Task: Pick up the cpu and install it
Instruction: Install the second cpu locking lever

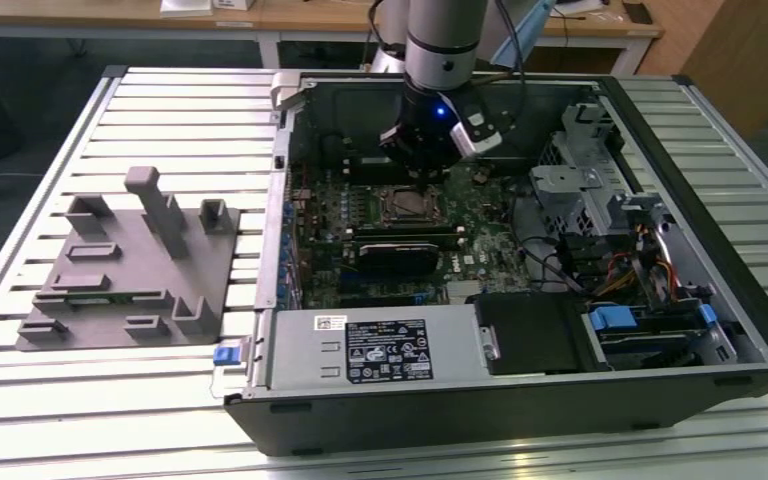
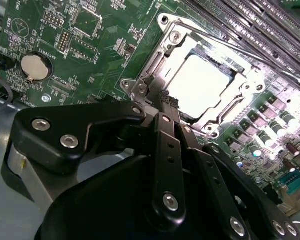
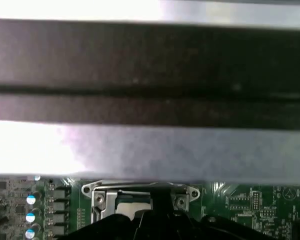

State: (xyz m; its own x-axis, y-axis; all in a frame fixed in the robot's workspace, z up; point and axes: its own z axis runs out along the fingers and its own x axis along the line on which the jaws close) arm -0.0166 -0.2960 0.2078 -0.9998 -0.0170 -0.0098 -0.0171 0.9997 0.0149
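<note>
The cpu (image 2: 200, 85), a small square chip with a pale silver-white top, lies flat inside the metal socket frame (image 2: 162, 47) on the green motherboard. In the second wrist view my black gripper (image 2: 165, 97) is shut with nothing in it, its tips right at the socket's edge beside the cpu. In the exterior view the gripper (image 1: 418, 165) hangs inside the open computer case, just behind the socket (image 1: 404, 205). The first wrist view has the socket frame (image 3: 97, 192) partly hidden by the gripper's black body.
A grey fixture (image 1: 131, 260) with upright posts stands on the slatted table at the exterior view's left. A white-labelled metal box (image 1: 371, 345) fills the case's front. Drive cages and cables (image 1: 598, 190) crowd the right. Memory slots (image 2: 250, 25) and a coin battery (image 2: 34, 66) flank the socket.
</note>
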